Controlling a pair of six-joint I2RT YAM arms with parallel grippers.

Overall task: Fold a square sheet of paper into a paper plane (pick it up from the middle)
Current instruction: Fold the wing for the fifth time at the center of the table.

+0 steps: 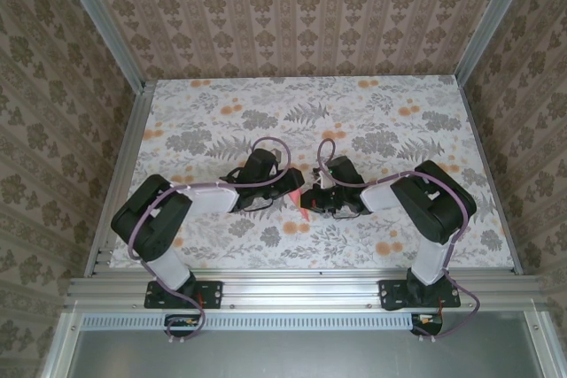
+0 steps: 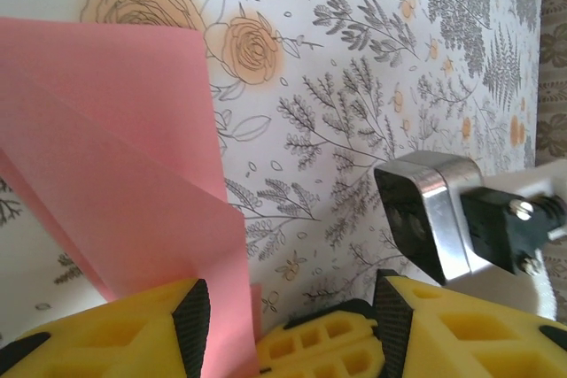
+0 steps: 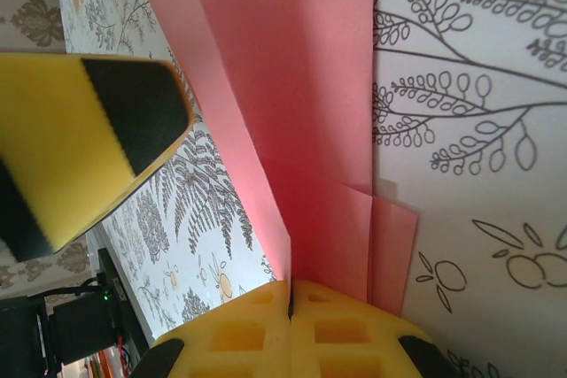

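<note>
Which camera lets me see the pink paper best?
Right wrist: the pink paper is big and close, with its folds clear. The left wrist view shows one folded part, and the top camera shows a tiny pink sliver.

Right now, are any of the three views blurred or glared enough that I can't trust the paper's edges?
Top external: evenly lit, sharp, no glare, but the pink paper is tiny in frame. Left wrist: paper and table print crisp, its own yellow fingers soft at the bottom edge. Right wrist: creases read clearly; the left finger near the lens is blurred.
</note>
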